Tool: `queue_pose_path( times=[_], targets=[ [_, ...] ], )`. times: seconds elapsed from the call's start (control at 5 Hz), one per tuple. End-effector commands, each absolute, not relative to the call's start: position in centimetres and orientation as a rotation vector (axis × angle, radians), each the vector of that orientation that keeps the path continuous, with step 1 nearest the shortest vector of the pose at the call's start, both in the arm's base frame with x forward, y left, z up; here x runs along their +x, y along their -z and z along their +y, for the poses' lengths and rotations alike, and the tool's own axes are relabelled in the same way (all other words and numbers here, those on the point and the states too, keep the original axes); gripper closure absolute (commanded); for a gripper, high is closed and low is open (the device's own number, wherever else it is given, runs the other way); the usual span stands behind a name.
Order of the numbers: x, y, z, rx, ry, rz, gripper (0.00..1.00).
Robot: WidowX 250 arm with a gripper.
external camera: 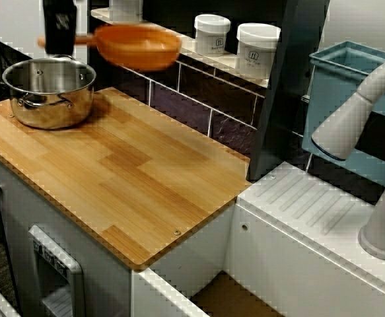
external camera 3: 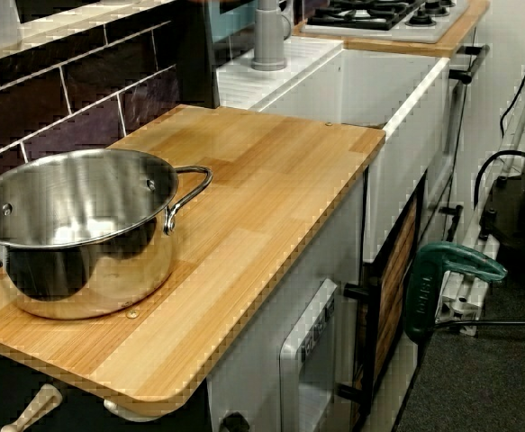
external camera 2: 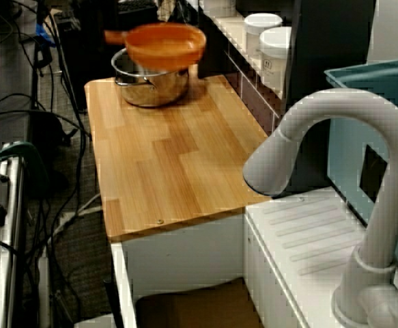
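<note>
Counter-front view, left to right: the gripper shows at the top edge as a dark block. The orange pan hangs beside it, its handle running left into the block. The fingertips are smeared, so I judge rather than see that they are clamped on the handle; nothing else bears the pan. Below the gripper the steel pot stands upright at the left end of the wooden counter. The pan's bowl is in the air, above and to the right of the pot's rim, in front of the tiled wall, and touches neither pot nor counter. Further right come two white jars on the shelf, a blue bin, and the grey faucet over the white sink top.

From the sink end, the pan is blurred and overlaps the top of the pot, with a gap between them as far as I can tell.

The low view beside the pot shows the pot empty, and the pan and gripper out of frame. A green clamp sits at the right.

So the pan is up off every surface and has not been set down anywhere.
</note>
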State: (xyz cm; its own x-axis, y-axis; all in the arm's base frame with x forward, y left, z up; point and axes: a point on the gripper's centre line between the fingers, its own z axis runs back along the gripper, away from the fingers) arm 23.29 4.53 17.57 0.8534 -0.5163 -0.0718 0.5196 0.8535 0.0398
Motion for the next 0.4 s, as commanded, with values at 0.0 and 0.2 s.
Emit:
queue_pose_path(
  times=[0.0,0.2],
  targets=[
    [22.5,-15.7,4.9,0.131,0.544,0.074,1.0],
    [22.5,-13.0,4.6,0.153,0.546,0.104,1.0]
  ],
)
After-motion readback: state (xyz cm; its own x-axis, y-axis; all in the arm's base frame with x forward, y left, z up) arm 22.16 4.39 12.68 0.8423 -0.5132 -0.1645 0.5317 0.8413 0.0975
